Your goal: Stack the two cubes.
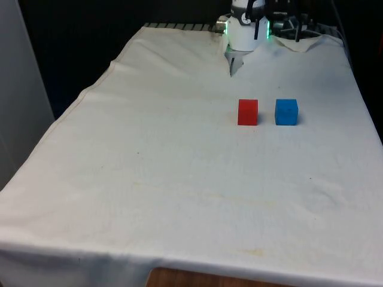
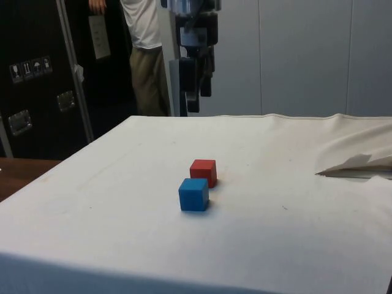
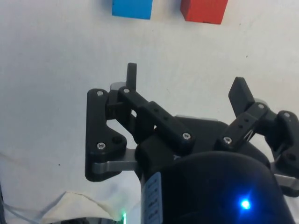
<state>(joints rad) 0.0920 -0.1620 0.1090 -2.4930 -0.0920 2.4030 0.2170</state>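
A red cube (image 1: 248, 112) and a blue cube (image 1: 286, 112) sit side by side on the white cloth, a small gap between them, the blue one nearer the front view's right. In the side view the blue cube (image 2: 194, 194) is closer to the camera than the red cube (image 2: 203, 172). My gripper (image 1: 232, 64) hangs high above the two cubes. The side view shows the gripper (image 2: 199, 101) pointing down. In the wrist view the gripper (image 3: 187, 84) is open and holds nothing; the blue cube (image 3: 132, 8) and red cube (image 3: 204, 10) lie ahead of it.
A person (image 2: 144, 55) stands behind the table near the dark cabinets. The cloth bunches into a fold (image 2: 361, 165) at the side view's right. Bare cloth (image 1: 149, 167) stretches across the front view's left and near side.
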